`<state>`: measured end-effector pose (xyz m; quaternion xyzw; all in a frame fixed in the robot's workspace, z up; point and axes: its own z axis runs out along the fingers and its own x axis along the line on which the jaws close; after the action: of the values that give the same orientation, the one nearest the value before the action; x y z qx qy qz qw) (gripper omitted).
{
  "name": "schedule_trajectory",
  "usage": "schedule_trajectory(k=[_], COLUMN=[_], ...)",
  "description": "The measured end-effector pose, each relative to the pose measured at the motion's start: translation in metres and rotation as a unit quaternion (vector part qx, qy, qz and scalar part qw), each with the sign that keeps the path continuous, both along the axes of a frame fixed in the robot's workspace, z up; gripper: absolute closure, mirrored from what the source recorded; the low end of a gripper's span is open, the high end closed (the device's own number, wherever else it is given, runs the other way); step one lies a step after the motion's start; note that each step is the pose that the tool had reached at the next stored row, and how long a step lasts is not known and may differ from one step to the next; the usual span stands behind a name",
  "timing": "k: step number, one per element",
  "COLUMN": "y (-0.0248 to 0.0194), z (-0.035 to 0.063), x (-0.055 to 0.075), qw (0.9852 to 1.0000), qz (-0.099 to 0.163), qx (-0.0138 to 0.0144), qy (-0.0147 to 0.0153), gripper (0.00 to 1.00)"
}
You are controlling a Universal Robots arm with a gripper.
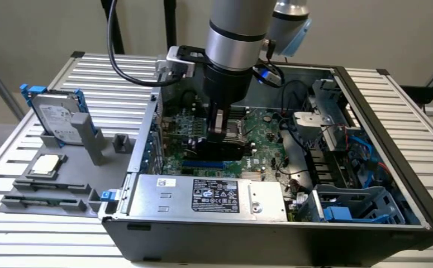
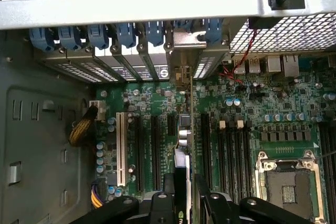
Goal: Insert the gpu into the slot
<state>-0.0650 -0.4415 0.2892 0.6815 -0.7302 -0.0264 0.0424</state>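
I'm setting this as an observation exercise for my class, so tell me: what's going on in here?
A robot arm reaches into an open computer case lying on a slatted table. Its tool grips the gpu, a thin black card held on edge above the green motherboard. The card hangs close over the blue slot, part of which shows beside it. Whether it is seated cannot be told.

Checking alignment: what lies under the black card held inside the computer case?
Under the thin black rectangular gpu, the green motherboard and part of the long bright-blue plastic slot show; the slot's remainder is covered.
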Motion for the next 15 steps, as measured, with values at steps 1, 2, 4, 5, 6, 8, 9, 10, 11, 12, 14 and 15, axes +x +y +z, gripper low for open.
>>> schedule_trajectory(k=[1, 2, 4, 5, 6, 8, 9, 10, 11, 12, 14, 15], y=[0.0001, 0.0001, 0.0002, 0.0002, 0.0002, 0.0002, 0.0002, 0.0002, 0.0002, 0.0001, 0.0002, 0.0001], z=[-0.0001, 0.0000, -0.0001, -0.0001, -0.0001, -0.0004, -0.0007, -0.0011, -0.0015, -0.0020, -0.0033, -0.0039], x=[-0.0001, -0.0001, -0.0001, -0.0001, -0.0001, -0.0001, -0.0001, -0.0001, -0.0001, -0.0001, -0.0001, -0.0001], qw=[1.0000, 1.0000, 1.0000, 1.0000, 1.0000, 1.0000, 1.0000, 1.0000, 1.0000, 1.0000, 1.0000, 1.0000], qz=[0.000, 0.000, 0.000, 0.000, 0.000, 0.000, 0.000, 0.000, 0.000, 0.000, 0.000, 0.000], qx=[0.0000, -0.0001, -0.0001, -0.0001, -0.0001, 0.0000, 0.0000, 0.0001, 0.0001, 0.0000, 0.0000, 0.0000], qy=[0.0004, 0.0009, 0.0018, 0.0018, 0.0019, 0.0018, 0.0018, 0.0018, 0.0019, 0.0020, 0.0026, 0.0032], gripper=[0.74, 0.74, 0.74, 0.74, 0.74, 0.74, 0.74, 0.74, 0.74, 0.74, 0.74, 0.74])
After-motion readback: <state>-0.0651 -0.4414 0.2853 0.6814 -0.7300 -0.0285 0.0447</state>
